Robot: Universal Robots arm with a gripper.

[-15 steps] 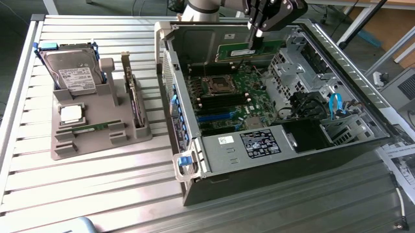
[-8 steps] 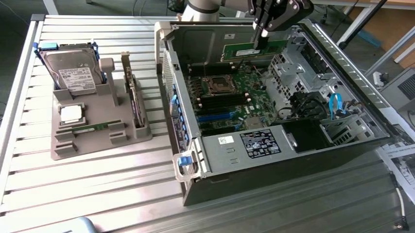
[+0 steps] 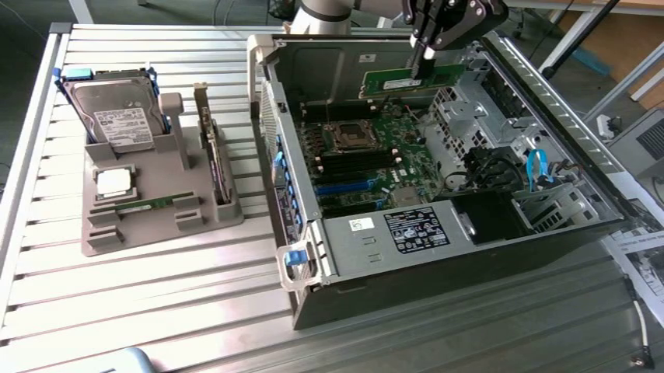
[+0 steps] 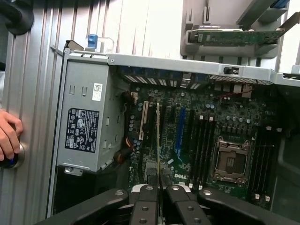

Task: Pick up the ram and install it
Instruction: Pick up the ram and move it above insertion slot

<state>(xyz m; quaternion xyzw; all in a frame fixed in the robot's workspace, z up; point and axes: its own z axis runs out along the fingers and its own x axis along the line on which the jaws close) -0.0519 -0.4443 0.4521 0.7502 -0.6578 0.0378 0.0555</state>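
A: Entry 1, nearest the wrist cam?
B: Gripper, jaws clamped on the ram. Stick showed edge-on, a thin line running out from btwn the fingers.
A: Same item, exterior view?
B: Green stick, gripped at its upper edge, held above the open computer case at the end farther from that cam. Touched nothing below.
A: Entry 2, under it?
B: Motherboard. Black memory slots sat empty beside the CPU socket, w/ one blue slot next along. Stick's edge seemed nearer the blue slot than the black ones (parallax, so approx. only).
A: Entry 3, further out?
B: Power supply at one end of the case. Beyond the case wall, a grey parts holder w/ hard drive & expansion card. A hand rested on a round button.
A: Step?
B: Pickup done, I judged. Carry to the board was in hand, and the install hadn't begun.
A: Reqs for seating?
B: Prob. the stick parallel to & centred over one black slot, notch matched, then a straight push w/o tilt.
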